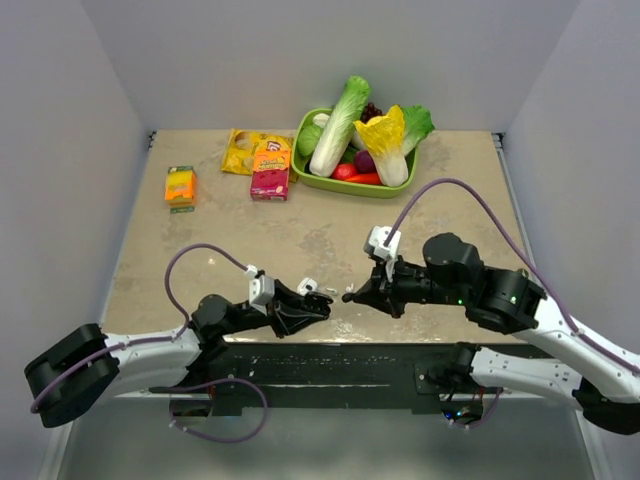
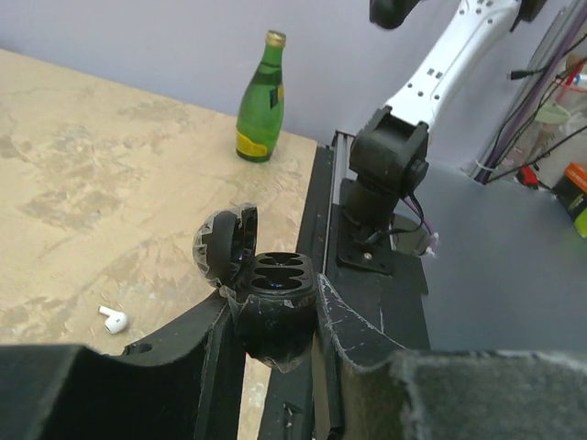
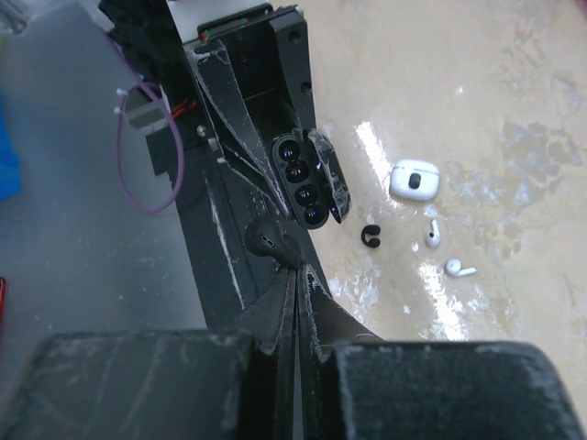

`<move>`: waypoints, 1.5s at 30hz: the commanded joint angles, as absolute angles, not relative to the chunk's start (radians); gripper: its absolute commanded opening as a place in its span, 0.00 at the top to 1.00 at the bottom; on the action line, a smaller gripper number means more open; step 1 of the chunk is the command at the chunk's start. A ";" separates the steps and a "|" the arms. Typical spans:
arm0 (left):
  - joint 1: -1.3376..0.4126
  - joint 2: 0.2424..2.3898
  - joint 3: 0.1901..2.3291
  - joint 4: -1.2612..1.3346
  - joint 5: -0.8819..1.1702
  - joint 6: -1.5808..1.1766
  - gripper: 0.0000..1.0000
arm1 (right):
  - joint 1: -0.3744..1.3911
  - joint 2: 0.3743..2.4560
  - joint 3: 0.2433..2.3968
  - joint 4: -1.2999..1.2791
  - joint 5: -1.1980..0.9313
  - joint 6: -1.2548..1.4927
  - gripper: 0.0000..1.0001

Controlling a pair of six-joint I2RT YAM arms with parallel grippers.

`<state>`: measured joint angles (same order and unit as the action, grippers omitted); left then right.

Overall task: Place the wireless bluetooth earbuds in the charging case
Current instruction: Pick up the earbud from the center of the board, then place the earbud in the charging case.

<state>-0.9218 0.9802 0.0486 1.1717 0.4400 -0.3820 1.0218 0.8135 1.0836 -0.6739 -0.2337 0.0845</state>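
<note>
My left gripper (image 2: 275, 335) is shut on a black charging case (image 2: 280, 302) with its lid (image 2: 225, 247) open and both sockets empty; it also shows in the right wrist view (image 3: 307, 183). My right gripper (image 3: 300, 270) is shut on a black earbud (image 3: 271, 240), held just short of that case. On the table lie a small white case (image 3: 415, 179), two white earbuds (image 3: 432, 235) (image 3: 459, 269) and a second black earbud (image 3: 370, 236). One white earbud (image 2: 114, 320) shows in the left wrist view. Both grippers meet near the table's front edge (image 1: 318, 305) (image 1: 350, 296).
A green basket (image 1: 372, 190) of vegetables stands at the back. A pink snack box (image 1: 271, 170), a yellow packet (image 1: 240, 150) and an orange box (image 1: 180, 186) lie at the back left. A green bottle (image 2: 261, 101) stands near the front edge.
</note>
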 commanded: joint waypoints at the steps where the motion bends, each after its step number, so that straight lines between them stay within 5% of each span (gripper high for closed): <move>1: -0.916 0.997 0.115 1.172 0.518 -0.351 1.00 | 1.043 0.844 1.118 -0.710 -0.258 0.066 1.00; 45: -0.916 0.940 0.184 1.169 0.545 -0.321 1.00 | 1.104 1.012 1.088 -0.627 -0.110 0.161 1.00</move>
<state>-0.9184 0.9497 0.1558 1.1069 0.5262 -0.3298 1.0996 1.0069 1.0786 -0.6563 -0.1223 0.1577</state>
